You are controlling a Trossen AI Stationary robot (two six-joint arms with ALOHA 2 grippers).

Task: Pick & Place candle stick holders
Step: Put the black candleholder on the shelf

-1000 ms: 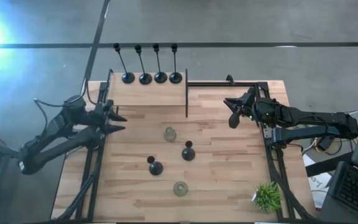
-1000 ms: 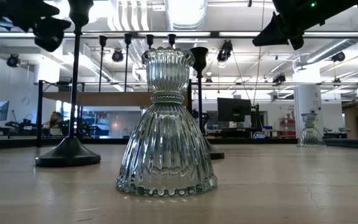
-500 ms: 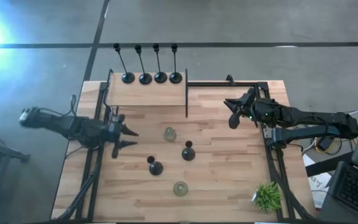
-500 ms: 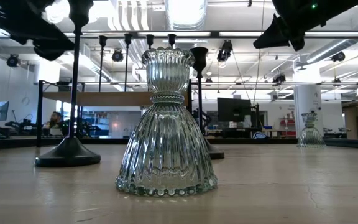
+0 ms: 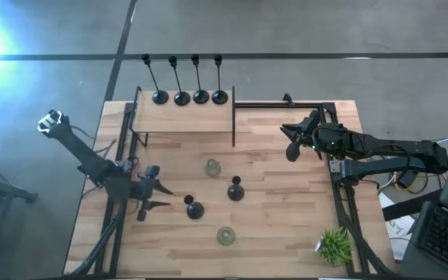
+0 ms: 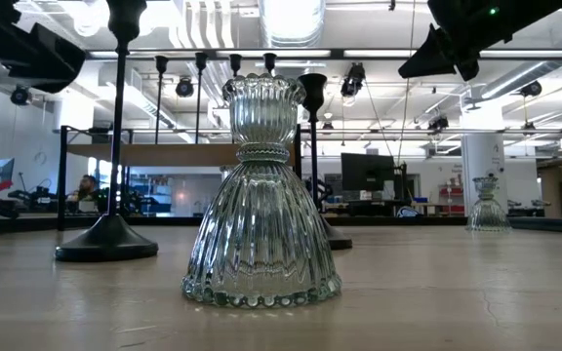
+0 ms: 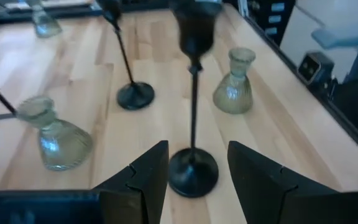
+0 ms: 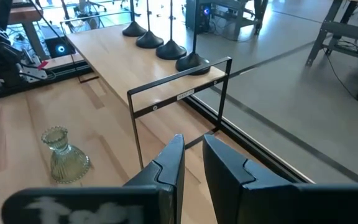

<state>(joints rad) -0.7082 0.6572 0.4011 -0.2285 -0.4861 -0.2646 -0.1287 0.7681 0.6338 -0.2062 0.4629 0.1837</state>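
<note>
Swung forward, left end effector [image 5: 162, 197] gapes beside the tall black holder [image 5: 194, 208].

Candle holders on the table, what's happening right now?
The left gripper is open, lined up on a tall black candle holder near the table's left side, not gripping it. The right gripper hangs empty by the right edge. Four tall black holders stand on the raised shelf; another black one and two glass ones sit on the table.
</note>
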